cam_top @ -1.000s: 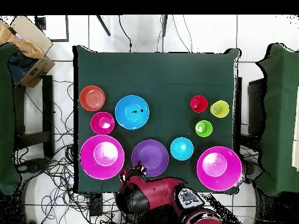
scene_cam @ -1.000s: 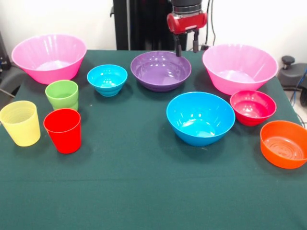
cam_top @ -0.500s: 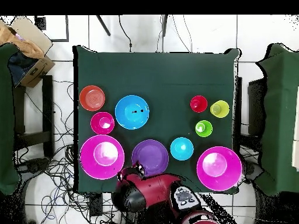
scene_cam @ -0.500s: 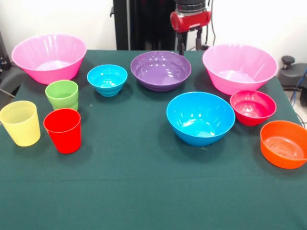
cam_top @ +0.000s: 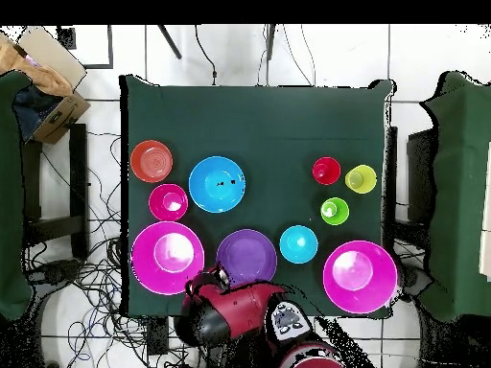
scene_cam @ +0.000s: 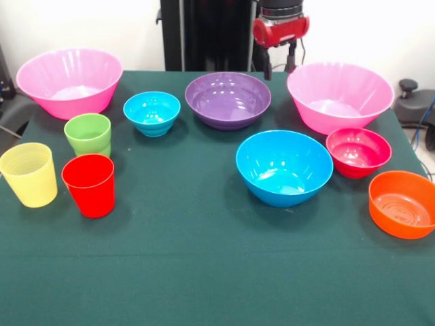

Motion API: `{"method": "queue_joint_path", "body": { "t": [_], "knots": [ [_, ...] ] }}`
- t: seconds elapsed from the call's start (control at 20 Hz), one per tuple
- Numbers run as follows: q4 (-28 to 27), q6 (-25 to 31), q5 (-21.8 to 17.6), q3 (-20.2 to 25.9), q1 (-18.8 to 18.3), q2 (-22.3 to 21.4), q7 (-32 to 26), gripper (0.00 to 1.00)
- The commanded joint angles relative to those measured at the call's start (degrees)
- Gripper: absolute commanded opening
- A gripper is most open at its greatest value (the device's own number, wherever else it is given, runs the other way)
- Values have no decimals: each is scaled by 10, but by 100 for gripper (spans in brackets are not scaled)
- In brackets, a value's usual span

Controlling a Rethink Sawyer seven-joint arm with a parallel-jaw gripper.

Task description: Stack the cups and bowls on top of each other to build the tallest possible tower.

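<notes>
Front view. Gripper (scene_cam: 279,65): top centre-right of the frame, two dark fingers hanging apart with nothing between them, above the gap between the purple bowl (scene_cam: 228,100) and the right-hand pink bowl (scene_cam: 340,97).
Second pink bowl (scene_cam: 69,81): upper left. Cyan bowl (scene_cam: 151,113): just left of the purple one. Blue bowl (scene_cam: 284,167): right of centre. Crimson bowl (scene_cam: 358,151): just to its right. Orange bowl (scene_cam: 402,203): right edge.
Cups, left side: green cup (scene_cam: 88,134), yellow cup (scene_cam: 28,174), red cup (scene_cam: 89,185), all upright.
Every bowl and cup stands apart on the green tablecloth (scene_cam: 190,265); all are empty; nothing stacked.

Overhead view. Red arm (cam_top: 240,316): lower centre, its gripper end beside the lower-left rim of the purple bowl (cam_top: 246,258), near the left pink bowl (cam_top: 167,257). Finger spread cannot be told here.
Cups cluster right of centre; the blue bowl (cam_top: 217,184) sits left of centre.
</notes>
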Motion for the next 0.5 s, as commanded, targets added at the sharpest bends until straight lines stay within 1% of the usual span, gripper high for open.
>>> {"method": "queue_joint_path", "body": {
  "t": [0.05,0.1,0.2,0.4,0.5],
  "knots": [
    [-45,3,-61,36,-20,6,26,100],
    [-42,4,-72,38,-25,5,20,100],
    [-41,9,-83,43,-32,3,16,100],
    [-32,25,-103,66,-60,-5,16,100],
    [-30,29,-110,70,-64,-9,17,100]
  ]
}}
